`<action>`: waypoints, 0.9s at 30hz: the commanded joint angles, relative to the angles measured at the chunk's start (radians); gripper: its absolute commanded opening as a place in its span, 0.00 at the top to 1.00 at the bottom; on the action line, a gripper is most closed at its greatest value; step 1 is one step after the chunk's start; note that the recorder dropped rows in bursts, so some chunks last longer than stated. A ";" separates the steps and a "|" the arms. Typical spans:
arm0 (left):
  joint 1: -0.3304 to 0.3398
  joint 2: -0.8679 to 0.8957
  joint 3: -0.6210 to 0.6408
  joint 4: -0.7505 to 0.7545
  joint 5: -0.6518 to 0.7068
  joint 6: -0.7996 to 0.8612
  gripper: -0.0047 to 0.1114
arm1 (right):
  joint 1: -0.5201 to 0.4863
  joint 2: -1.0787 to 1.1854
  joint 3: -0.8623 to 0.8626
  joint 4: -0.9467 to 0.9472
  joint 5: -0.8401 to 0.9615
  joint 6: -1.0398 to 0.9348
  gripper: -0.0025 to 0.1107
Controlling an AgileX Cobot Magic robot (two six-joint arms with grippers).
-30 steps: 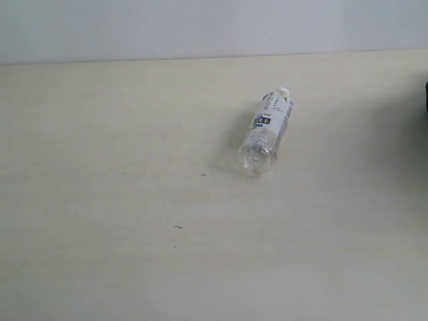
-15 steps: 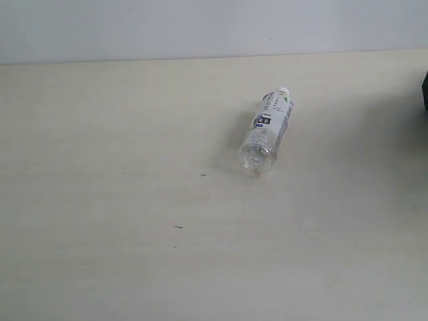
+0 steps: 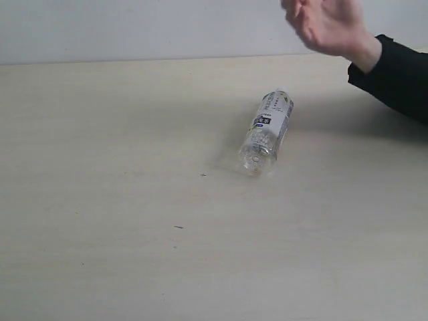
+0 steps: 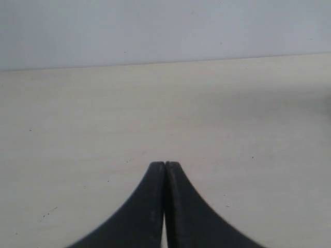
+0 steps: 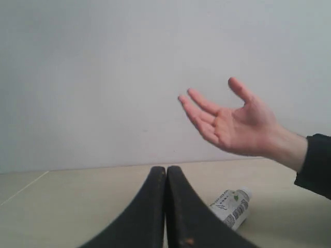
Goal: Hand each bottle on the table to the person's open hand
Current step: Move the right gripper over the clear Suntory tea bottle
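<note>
- Right now you have one bottle (image 3: 266, 132) in view. It lies on its side on the desk (image 3: 100, 200), right of centre, with its white cap (image 3: 283, 90) pointing toward the far wall and its clear base toward the camera.
- Expect it to be light. It is small, thin clear plastic, and the bare lower body shows only glints, so you cannot tell how much liquid is inside, if any.
- Treat it as slick and round. On its side it will likely roll away from a push, and the thin wall may dent under a hard squeeze.
- Take hold across the body at the label (image 3: 273, 112), where the wrap should give more friction than bare plastic. Close from both sides at once so it cannot roll.
- The cap looks seated, so spilling seems unlikely.
- Both tools are pressed together with no gap and hold nothing: the left end effector (image 4: 165, 166) over bare desk, the right end effector (image 5: 166, 168) facing the bottle. You must spread one before going down.
- The person's open hand (image 3: 331, 27) is raised above the far right of the desk on a black sleeve (image 3: 394, 77), well apart from the bottle, and blurred in the exterior view.
</note>
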 commanded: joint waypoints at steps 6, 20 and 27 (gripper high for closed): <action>-0.001 -0.005 0.003 0.003 -0.007 -0.003 0.94 | 0.002 0.239 -0.003 0.061 0.005 0.013 0.98; -0.001 -0.005 0.003 0.003 -0.007 -0.003 0.94 | 0.002 1.075 -0.385 0.176 0.171 -0.168 0.78; -0.001 -0.005 0.003 0.003 -0.007 -0.003 0.94 | 0.002 1.341 -0.540 0.093 0.193 -0.160 0.58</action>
